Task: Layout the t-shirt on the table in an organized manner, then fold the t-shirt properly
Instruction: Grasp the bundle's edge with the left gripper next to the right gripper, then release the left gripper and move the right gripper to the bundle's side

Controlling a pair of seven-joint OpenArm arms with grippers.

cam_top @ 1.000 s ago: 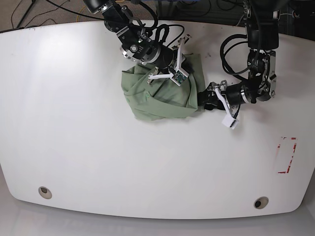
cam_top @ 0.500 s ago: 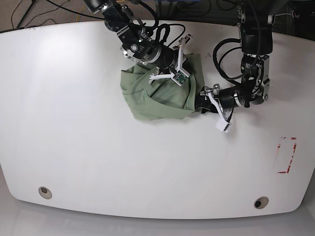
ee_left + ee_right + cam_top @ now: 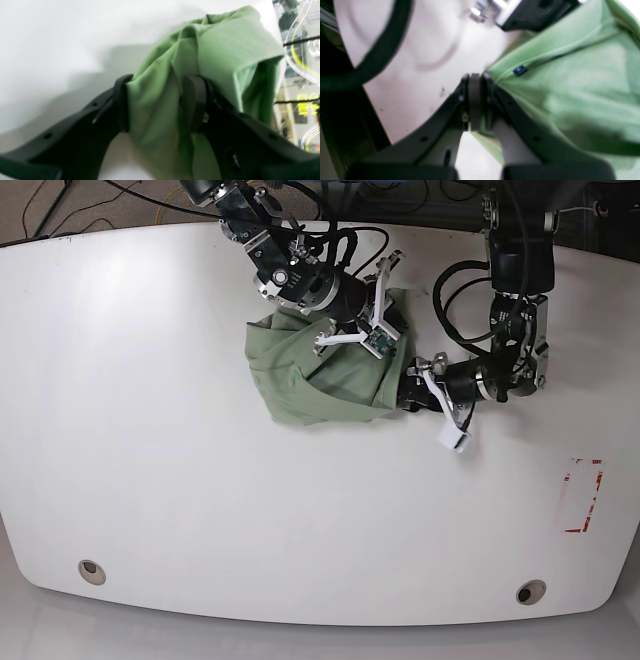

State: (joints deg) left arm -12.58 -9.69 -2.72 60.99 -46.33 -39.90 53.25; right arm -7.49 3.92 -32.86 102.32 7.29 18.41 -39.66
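1. The glossy white worktop (image 3: 150, 430) is curved at its edges.
2. On its far middle, the t-shirt (image 3: 320, 375) is a soft, rumpled sage heap.
3. The left gripper (image 3: 160, 105) stands part open, matte black fingers straddling a cloth fold.
4. The right gripper (image 3: 475, 100) pinches the ribbed hem.

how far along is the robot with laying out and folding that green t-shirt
Early. Nothing looks done: the t-shirt lies in a crumpled heap on the table, not spread flat. In hand: the left gripper has a thick bunch of fabric between its jaws, and the right gripper is pinched shut on a thin edge near the small blue tag. Left: spreading the shirt out flat, then every fold.
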